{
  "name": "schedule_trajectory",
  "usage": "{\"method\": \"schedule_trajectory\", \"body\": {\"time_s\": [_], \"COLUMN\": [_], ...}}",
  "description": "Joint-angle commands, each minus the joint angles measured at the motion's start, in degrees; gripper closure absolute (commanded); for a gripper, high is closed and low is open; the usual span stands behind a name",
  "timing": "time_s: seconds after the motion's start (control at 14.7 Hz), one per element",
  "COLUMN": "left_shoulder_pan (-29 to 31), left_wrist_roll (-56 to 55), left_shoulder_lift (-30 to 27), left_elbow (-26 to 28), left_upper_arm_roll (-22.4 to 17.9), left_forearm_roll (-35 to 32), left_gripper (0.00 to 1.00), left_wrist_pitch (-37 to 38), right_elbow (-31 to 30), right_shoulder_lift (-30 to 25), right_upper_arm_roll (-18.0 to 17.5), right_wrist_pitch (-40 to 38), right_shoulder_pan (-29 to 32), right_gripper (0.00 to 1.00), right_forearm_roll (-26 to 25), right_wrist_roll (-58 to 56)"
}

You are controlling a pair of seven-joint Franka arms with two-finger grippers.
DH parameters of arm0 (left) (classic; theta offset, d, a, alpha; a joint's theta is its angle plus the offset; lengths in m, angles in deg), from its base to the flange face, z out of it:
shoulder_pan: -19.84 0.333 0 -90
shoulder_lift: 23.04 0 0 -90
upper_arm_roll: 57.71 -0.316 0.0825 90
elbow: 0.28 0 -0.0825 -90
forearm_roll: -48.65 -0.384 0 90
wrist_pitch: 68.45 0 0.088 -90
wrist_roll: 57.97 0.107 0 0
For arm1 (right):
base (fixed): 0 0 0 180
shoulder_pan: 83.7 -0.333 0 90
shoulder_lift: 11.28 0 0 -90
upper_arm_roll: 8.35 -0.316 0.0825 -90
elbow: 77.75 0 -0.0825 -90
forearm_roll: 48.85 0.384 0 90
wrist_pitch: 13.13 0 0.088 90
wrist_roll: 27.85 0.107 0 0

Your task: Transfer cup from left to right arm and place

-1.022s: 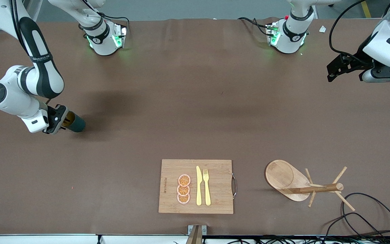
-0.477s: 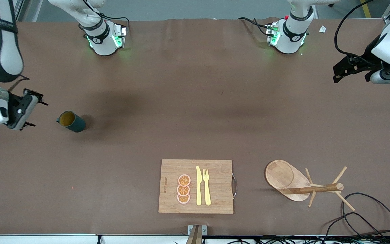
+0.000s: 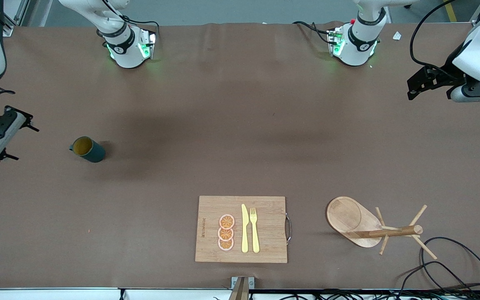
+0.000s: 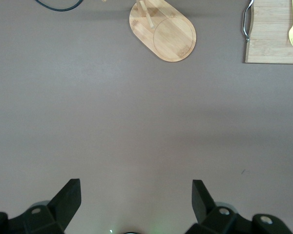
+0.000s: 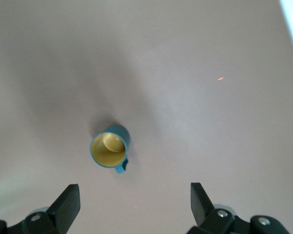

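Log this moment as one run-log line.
cup: upright on table, released | right pincer: open, raised beside cup | left pincer: open, waiting at its table end

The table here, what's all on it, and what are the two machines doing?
cup: one, dark teal outside, yellow inside, upright on the table toward the right arm's end.
cutting board: one, light wood, near the front camera's edge, mid-table.
orange slices: three, on the board.
knife and fork: one each, yellow, side by side on the board.
peg rack: one, wooden, toward the left arm's end.
cables: black, beside the rack.
right gripper: open, empty, beside the cup.
left gripper: open, empty, waiting.
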Motion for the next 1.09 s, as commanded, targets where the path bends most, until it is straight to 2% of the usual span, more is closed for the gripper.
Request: {"method": "schedule_trajectory", "body": {"time_s": [0.0, 0.68, 0.89, 1.02], "left_shoulder_pan": [0.0, 0.1, 0.2, 0.1], "left_wrist_roll": [1.3, 1.6, 1.6, 1.6], "left_shoulder_lift": [0.5, 0.6, 0.6, 0.6], "left_elbow": [-1.6, -1.6, -1.6, -1.7], "left_upper_arm_roll": [0.2, 0.1, 0.1, 0.1], "left_forearm_roll": [-0.2, -0.2, -0.2, -0.3], "left_gripper": [0.0, 0.0, 0.0, 0.0], "left_wrist_pitch": [1.3, 1.4, 1.7, 1.7], "right_elbow": [6.0, 8.4, 9.6, 10.5], "right_shoulder_lift": [2.0, 2.3, 2.1, 2.1], "right_upper_arm_roll": [0.0, 0.0, -0.3, -0.4], "right_wrist_pitch": [-2.8, -3.0, -8.4, -12.2], "right_shoulder_pan": [1.7, 1.2, 0.5, -0.4], "right_gripper": [0.0, 0.0, 0.0, 0.0], "right_forearm_roll": [-0.3, -0.9, -1.2, -1.0], "right_wrist_roll": [0.1, 2.7, 20.5, 27.9]}}
